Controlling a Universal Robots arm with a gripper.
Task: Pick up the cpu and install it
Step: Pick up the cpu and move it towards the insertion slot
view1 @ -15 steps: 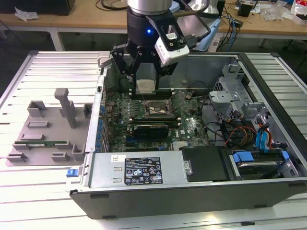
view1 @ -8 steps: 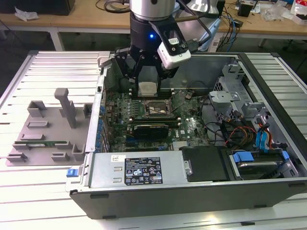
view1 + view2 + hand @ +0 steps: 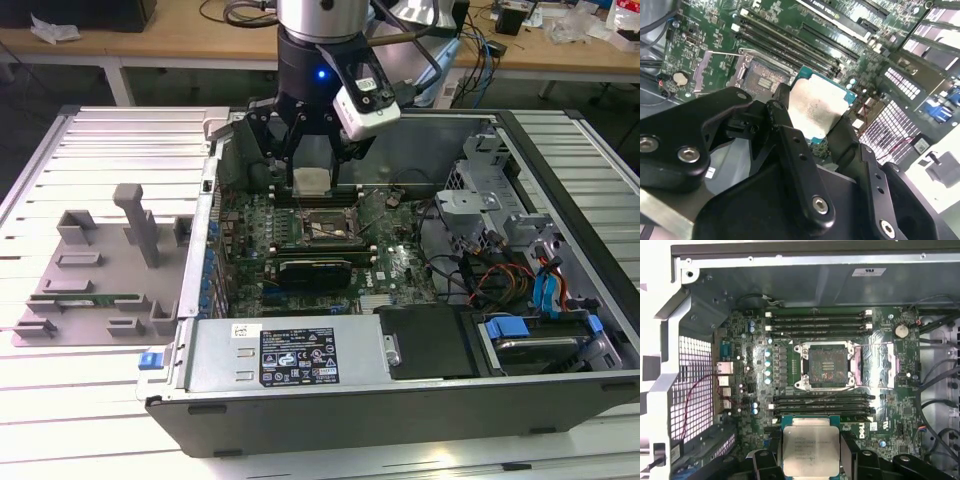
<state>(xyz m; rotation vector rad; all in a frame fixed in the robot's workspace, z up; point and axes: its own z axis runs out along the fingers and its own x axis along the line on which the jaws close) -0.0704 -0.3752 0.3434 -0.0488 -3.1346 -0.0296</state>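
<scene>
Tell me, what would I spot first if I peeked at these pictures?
Probably the black gripper pinching the shiny square cpu by its edges, above the green motherboard inside the open computer case. Next comes the open, empty socket in the middle of that board. A grey tray sits beside the case, at the exterior view's left.

The cpu in the end effector — above the motherboard, near the socket.

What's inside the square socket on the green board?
The socket is empty: just tiny contacts on its floor. The cpu is held in the gripper. Beneath them is hidden.
</scene>
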